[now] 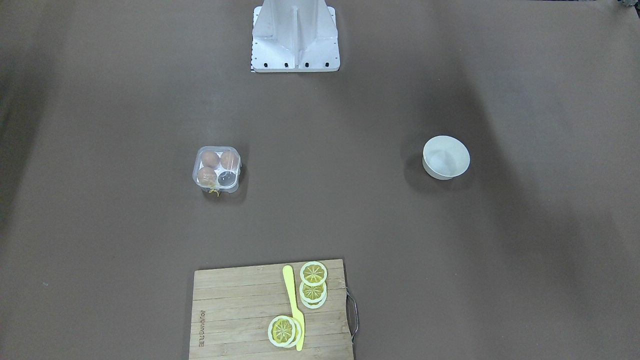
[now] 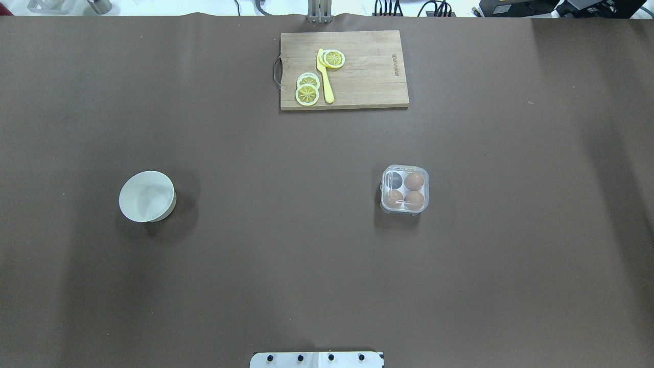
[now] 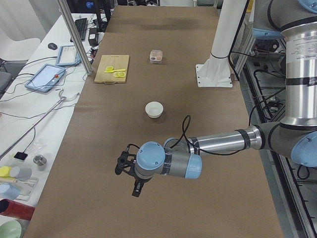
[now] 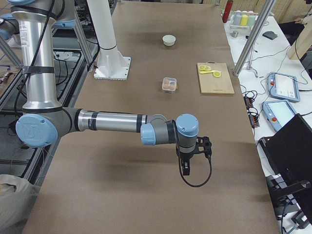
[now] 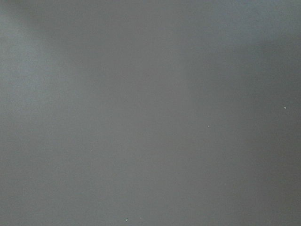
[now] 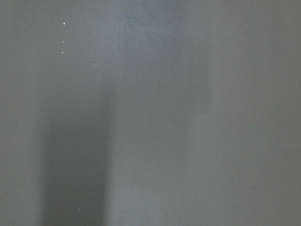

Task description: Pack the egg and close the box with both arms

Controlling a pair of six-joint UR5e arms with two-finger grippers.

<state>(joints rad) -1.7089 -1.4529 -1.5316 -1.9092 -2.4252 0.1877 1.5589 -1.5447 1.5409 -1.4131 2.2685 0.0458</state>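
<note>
The clear plastic box (image 2: 405,189) stands on the brown table on the robot's right side; it also shows in the front view (image 1: 217,168). Three brown eggs (image 2: 414,180) sit in its cups and one cup (image 2: 393,180) is empty. No separate open lid shows; I cannot tell if it is shut. My left gripper (image 3: 137,190) hangs over bare table near the left end, far from the box. My right gripper (image 4: 185,168) hangs over bare table near the right end. Both show only in side views, so I cannot tell whether they are open or shut. Both wrist views show only table surface.
A white bowl (image 2: 147,196) stands on the robot's left side. A wooden cutting board (image 2: 368,76) with yellow citrus slices (image 2: 307,94) and a yellow knife (image 2: 325,76) lies at the far edge. The white robot base (image 1: 295,37) stands at the near edge.
</note>
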